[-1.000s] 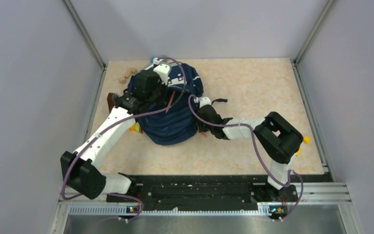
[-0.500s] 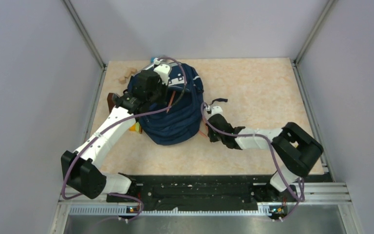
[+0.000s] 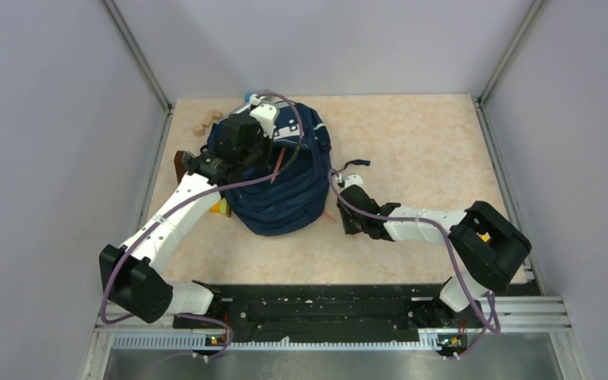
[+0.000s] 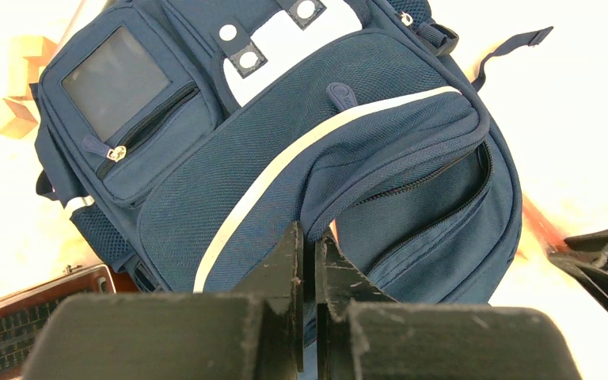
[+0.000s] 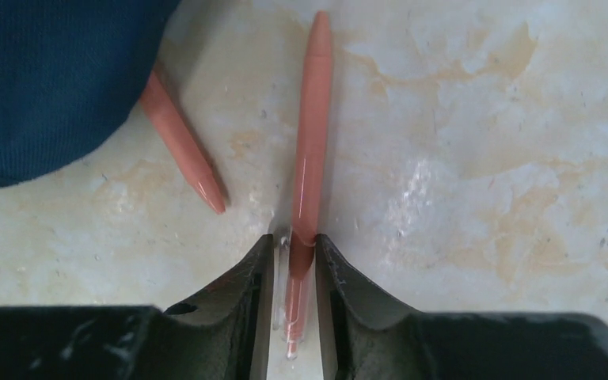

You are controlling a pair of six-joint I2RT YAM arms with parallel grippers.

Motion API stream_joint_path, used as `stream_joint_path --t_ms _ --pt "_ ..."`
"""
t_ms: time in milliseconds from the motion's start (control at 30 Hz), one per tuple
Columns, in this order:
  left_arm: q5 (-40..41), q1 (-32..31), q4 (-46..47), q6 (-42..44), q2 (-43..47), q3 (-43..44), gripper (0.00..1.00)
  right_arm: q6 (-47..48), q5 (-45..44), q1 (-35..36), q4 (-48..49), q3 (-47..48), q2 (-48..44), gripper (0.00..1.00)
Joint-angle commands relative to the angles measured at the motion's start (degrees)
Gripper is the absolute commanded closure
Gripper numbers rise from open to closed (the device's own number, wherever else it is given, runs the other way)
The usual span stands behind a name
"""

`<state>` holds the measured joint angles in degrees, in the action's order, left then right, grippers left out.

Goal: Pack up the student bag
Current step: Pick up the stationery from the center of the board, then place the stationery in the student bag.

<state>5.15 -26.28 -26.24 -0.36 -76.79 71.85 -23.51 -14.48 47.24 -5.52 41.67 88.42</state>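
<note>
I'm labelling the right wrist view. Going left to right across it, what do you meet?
The student bag → shorter orange pen poking from under it → longer orange pen, pinched between the fingers of the right gripper → table.

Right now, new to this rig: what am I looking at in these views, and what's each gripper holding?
Two robot arms, bolted side by side, each end in a two-finger gripper. The wide picture looks down from above and behind them; the other two come from wrist cameras. On the table lies a navy student bag, small wooden blocks beside it. The left gripper is shut on the fabric edge of the bag's open compartment. The right gripper is shut on an orange pen lying on the table; a second pen pokes out from under the bag.
</note>
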Motion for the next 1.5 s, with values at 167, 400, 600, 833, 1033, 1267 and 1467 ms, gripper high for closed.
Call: stream_joint_path --t_ms 167,400,600,833,1033,1267,1467 --pt "-0.9 -0.2 3.6 -2.0 1.1 2.1 1.0 -0.1 -1.8 0.8 -2.8 3.3 1.5 1.0" --pt "-1.6 -0.2 3.8 -2.2 2.2 2.1 1.0 -1.4 -0.6 0.8 -9.4 5.1 -12.8 1.0" --pt "-3.0 -0.2 4.0 -2.7 2.3 2.0 1.0 -2.2 4.2 0.8 -10.8 6.6 -21.0 1.0" --pt "-7.5 -0.3 5.0 -3.5 2.6 1.7 1.0 -7.7 12.8 2.7 -0.8 9.5 -16.1 1.0" --pt "-7.3 -0.3 5.3 -3.3 2.9 1.4 1.0 -13.5 9.0 4.5 12.9 9.0 -12.3 1.0" --pt "-8.0 -0.2 5.3 -3.5 2.8 1.5 1.0 -24.7 6.5 3.5 19.3 14.9 -3.4 1.0" --pt "-8.5 -0.2 5.4 -3.8 3.0 1.4 1.0 -34.4 6.2 0.9 20.8 18.7 3.3 1.0"
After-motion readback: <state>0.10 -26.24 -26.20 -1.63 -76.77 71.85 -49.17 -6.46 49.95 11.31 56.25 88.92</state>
